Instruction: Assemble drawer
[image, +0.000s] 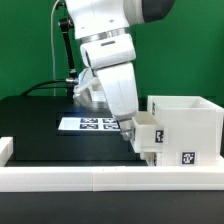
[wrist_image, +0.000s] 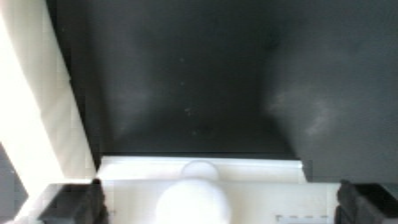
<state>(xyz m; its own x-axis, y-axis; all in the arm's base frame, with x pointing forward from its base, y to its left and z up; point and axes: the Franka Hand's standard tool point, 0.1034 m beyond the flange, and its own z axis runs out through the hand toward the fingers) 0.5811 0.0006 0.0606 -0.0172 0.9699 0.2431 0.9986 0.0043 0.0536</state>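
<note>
Exterior view: the gripper (image: 131, 130) is seen at the centre, lowered beside a small white tray (image: 150, 133) that sits at the open face of the boxy housing (image: 185, 128) at three o'clock. The fingers are spread wide and released; nothing is clasped. The tray is probably best pushed squarely inward, kept level with the opening. Smooth, matte white plastic and crisp right-angled walls are contrasted with the black table (image: 40, 125); the marker board (image: 90, 124) lies flat.

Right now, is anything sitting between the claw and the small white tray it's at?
Nothing visible does. The open claw is already right at the small tray, which sits at the housing opening; whether they touch, I cannot tell. The marker board lies off to the side.
</note>
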